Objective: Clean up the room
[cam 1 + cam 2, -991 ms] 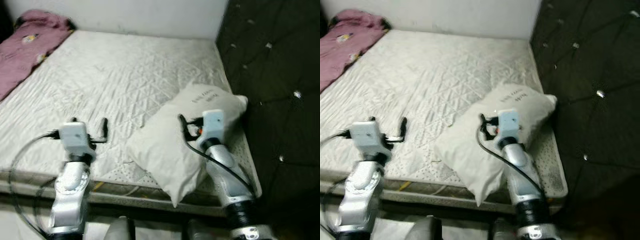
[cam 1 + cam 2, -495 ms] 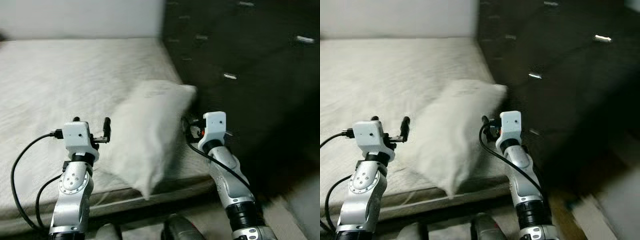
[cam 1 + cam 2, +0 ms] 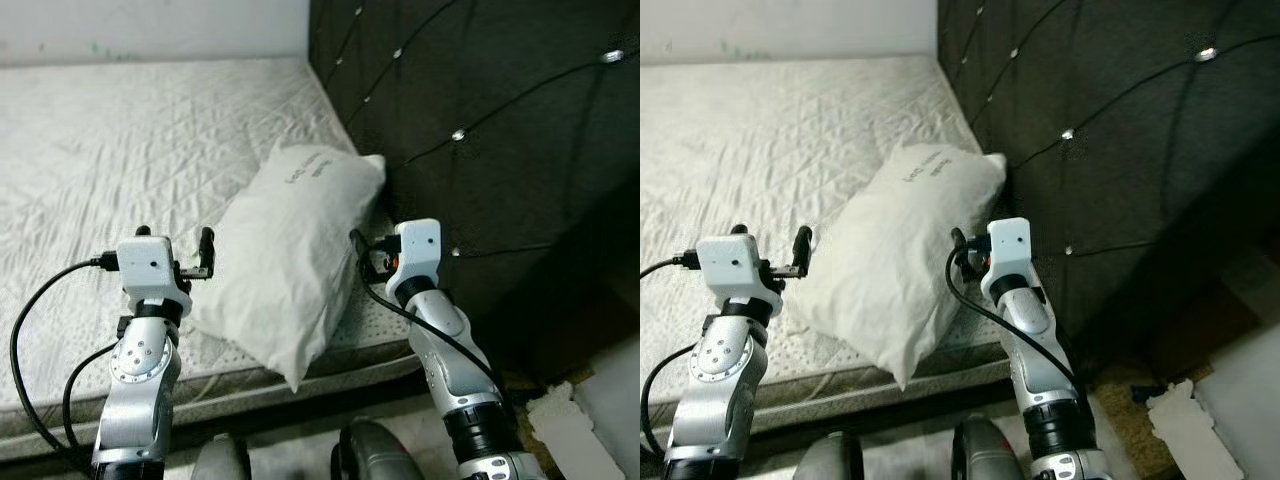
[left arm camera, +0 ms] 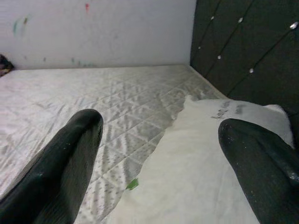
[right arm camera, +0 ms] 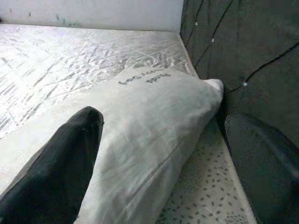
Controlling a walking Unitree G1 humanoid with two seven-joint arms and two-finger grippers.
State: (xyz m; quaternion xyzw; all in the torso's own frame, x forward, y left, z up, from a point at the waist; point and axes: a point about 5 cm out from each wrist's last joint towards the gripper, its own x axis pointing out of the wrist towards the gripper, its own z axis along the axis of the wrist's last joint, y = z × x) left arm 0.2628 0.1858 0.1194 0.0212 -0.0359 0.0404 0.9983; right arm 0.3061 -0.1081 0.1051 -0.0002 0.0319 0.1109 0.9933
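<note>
Nearest the camera, low in the frame, the two silver arms rise side by side. The left gripper [image 3: 175,240] sits at lower left with its black fingers apart, and the right gripper [image 3: 372,255] at lower centre-right, fingers also spread; neither touches anything.

Between and just beyond them lies the plump white fabric pillow [image 3: 285,250] with dark printed lettering, set diagonally at the near right corner of the quilted white mattress [image 3: 120,140], its lower tip hanging past the mattress edge. Its far corner touches the dark tufted headboard with shiny buttons [image 3: 480,120] that fills the upper right. A pale wall [image 3: 150,20] runs along the top.

The left wrist view adds a small green scrap [image 4: 132,184] on the mattress beside the pillow's edge (too small to identify). The right eye view shows white debris [image 3: 1185,420] on the floor at lower right.

Against a second ago, the camera has swung right: the pink blanket has left the frame, and the headboard takes up far more of it.
</note>
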